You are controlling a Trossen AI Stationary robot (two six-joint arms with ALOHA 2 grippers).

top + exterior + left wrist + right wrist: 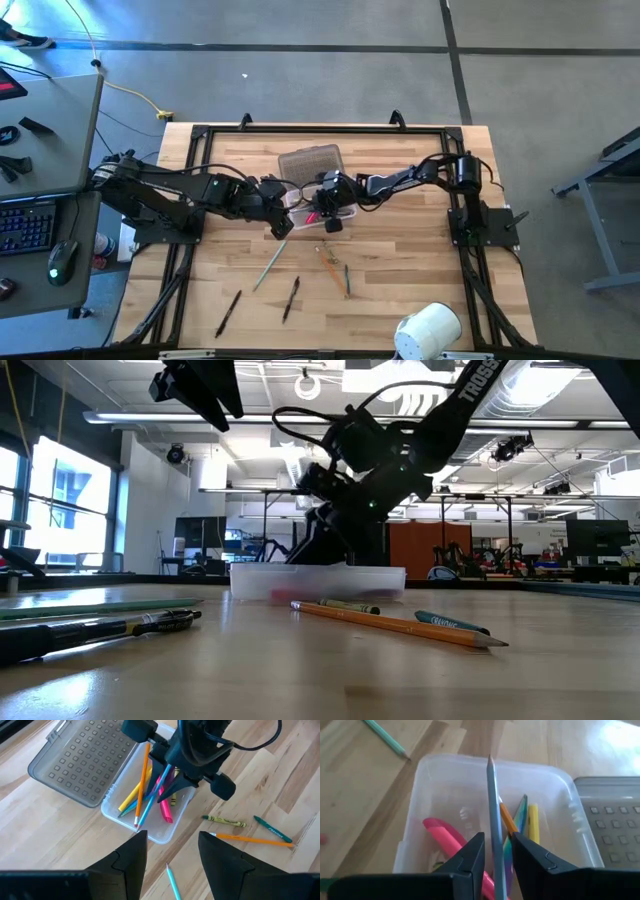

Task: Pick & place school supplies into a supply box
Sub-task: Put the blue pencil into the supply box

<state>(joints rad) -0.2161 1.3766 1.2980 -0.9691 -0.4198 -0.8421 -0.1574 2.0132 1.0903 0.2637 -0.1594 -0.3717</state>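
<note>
I have the right gripper [494, 851] over the supply box [316, 208] at the centre of the high view, jaws part open around a light blue pencil [494, 815].

The pencil stands tilted above the open box, its tip toward the far wall. Inside lie a pink marker [165, 810], a yellow pencil [131, 798] and an orange pencil [142, 775]; the ribbed lid [82, 762] lies flat, upper left in my left wrist view. My left gripper [172, 857] waits just beside the box, jaws apart and empty. On the table [400, 270], lower centre of the high view, loose pens [291, 298] and pencils [270, 267] remain, with a white roll [428, 331] at lower right.
</note>
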